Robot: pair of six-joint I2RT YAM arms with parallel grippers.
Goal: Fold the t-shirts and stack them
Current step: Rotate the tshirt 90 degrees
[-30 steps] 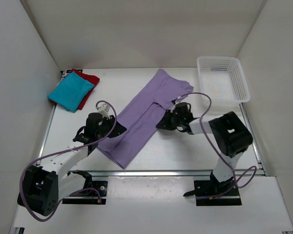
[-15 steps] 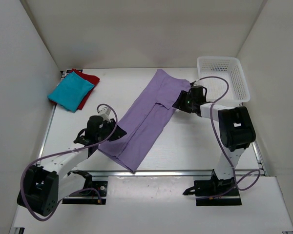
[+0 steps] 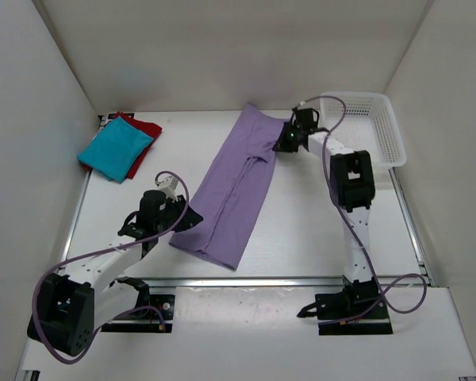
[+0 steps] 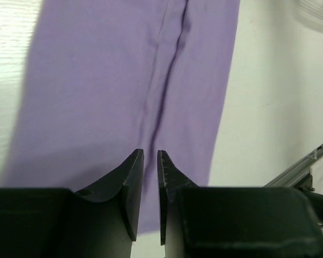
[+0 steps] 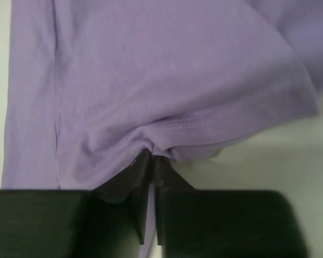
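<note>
Compared with one second earlier, the folded teal t-shirt [image 3: 115, 153] is unchanged on top of the red t-shirt [image 3: 145, 127] in the far-left corner. The left gripper [image 3: 182, 220] has barely shifted and hangs empty above the table by the near-left edge of the lavender t-shirt [image 3: 238, 186]. The right gripper [image 3: 284, 144], pinched onto bunched fabric at the far end, has extended to just beside the white mesh basket [image 3: 385, 131]. The lavender t-shirt now lies at table centre as a narrower, straighter diagonal strip, doubled lengthwise, with one long crease along its middle.
</note>
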